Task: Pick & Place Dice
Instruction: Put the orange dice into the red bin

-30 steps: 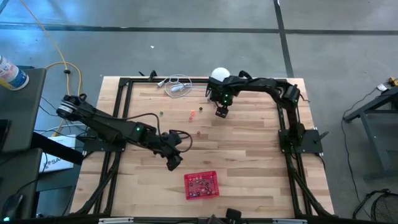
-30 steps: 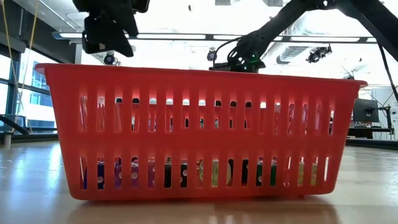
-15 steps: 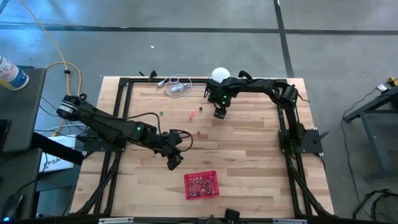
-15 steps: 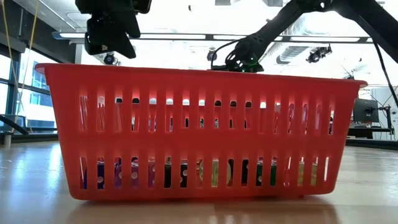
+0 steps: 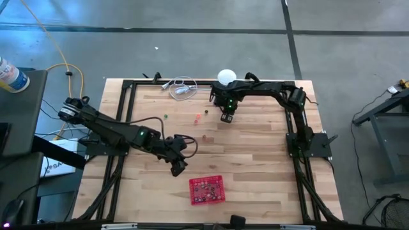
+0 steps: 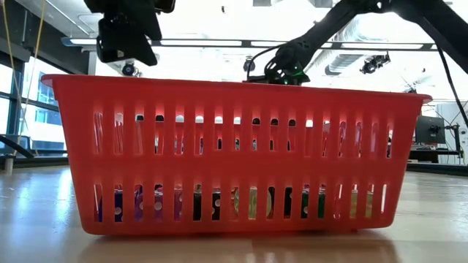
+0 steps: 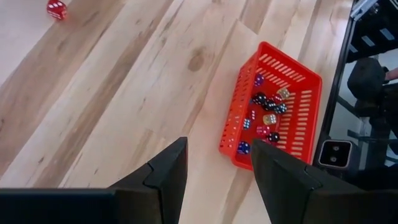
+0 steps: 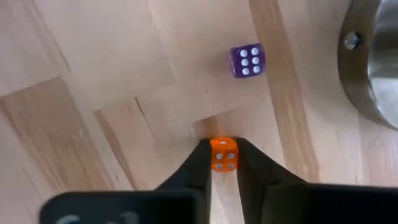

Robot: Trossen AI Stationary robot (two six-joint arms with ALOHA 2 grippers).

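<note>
Pinching an orange die (image 8: 223,154) between its fingertips near the table's far edge, the right gripper (image 8: 222,163) risks flicking it free if the hold is off-centre. A purple die (image 8: 246,60) lies nearby. The left gripper (image 7: 216,171) hangs open, empty, near the red basket (image 7: 310,93).

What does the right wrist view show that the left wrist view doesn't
Only the right wrist view shows the right gripper with its jaws closed on an orange die, a purple die beyond it, and a metal base. Only the left wrist view shows the red basket holding dice, a loose red die, and the open left gripper. Both show the wooden table.
</note>
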